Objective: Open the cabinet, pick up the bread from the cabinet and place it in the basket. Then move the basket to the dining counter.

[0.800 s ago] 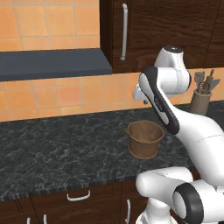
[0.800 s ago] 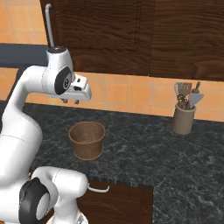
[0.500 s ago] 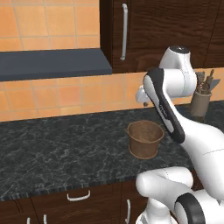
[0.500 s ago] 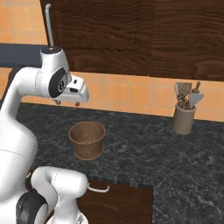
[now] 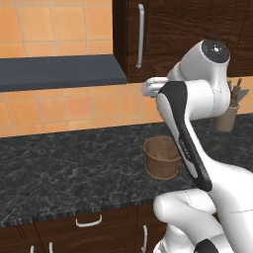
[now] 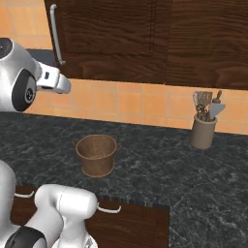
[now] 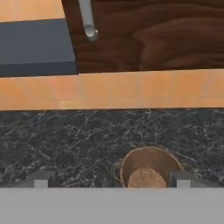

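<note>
The cabinet [image 5: 192, 34] is a dark brown wall unit with its door closed; its silver bar handle [image 5: 140, 35] runs vertically near the left edge. My gripper [image 5: 149, 89] hangs just below the handle's lower end, in front of the tiled wall. In the hand view the handle [image 7: 87, 19] ends at the top, and my fingertips [image 7: 41, 178] stand wide apart, open and empty. The round brown basket [image 5: 162, 157] stands on the black worktop beneath the hand, also seen as basket [image 6: 96, 154] and basket [image 7: 148, 168]. The bread is in the basket.
A grey-tan pot of utensils [image 6: 202, 131] stands at the right against the tiles. A dark grey shelf [image 5: 54, 71] juts out left of the cabinet. The black marbled worktop [image 5: 59, 168] has drawers [image 5: 89, 222] under its front edge.
The arm has lifted and the hand has moved up and left, closer to the lower end of the cabinet handle. The basket has not moved.
</note>
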Controlling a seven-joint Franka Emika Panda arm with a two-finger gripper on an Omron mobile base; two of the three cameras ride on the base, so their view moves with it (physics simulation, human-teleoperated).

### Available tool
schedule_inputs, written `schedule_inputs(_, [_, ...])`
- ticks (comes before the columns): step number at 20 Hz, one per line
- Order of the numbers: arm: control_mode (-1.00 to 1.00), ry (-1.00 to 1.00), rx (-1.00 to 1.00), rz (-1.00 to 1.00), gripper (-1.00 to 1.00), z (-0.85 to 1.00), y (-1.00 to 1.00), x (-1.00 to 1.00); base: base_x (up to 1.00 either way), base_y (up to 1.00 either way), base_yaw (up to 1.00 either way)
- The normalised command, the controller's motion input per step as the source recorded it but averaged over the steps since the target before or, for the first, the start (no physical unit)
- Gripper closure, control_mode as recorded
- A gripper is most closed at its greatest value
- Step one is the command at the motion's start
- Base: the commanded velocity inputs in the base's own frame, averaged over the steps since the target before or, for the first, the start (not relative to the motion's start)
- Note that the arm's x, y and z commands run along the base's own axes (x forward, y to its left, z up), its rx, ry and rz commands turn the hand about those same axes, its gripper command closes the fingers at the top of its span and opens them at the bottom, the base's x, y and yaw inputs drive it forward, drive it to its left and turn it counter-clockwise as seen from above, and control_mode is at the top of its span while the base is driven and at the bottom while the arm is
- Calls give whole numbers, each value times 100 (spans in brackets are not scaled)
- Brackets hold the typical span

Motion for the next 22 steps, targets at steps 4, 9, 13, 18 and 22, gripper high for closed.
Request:
schedule_inputs(4, [-100,-29,3,-6,-100,95,54,30,0,0,0])
schedule_inputs(9, [-100,-22,5,-1,-100,62,4,0,0,0,0])
schedule_inputs(13, [-100,-9,4,0,-100,71,0,27,0,0,0])
schedule_inputs(18, [-100,-3,6,0,-100,27,0,44,0,0,0])
schedule_inputs(22, [-100,0,7,0,-100,0,5,5,0,0,0])
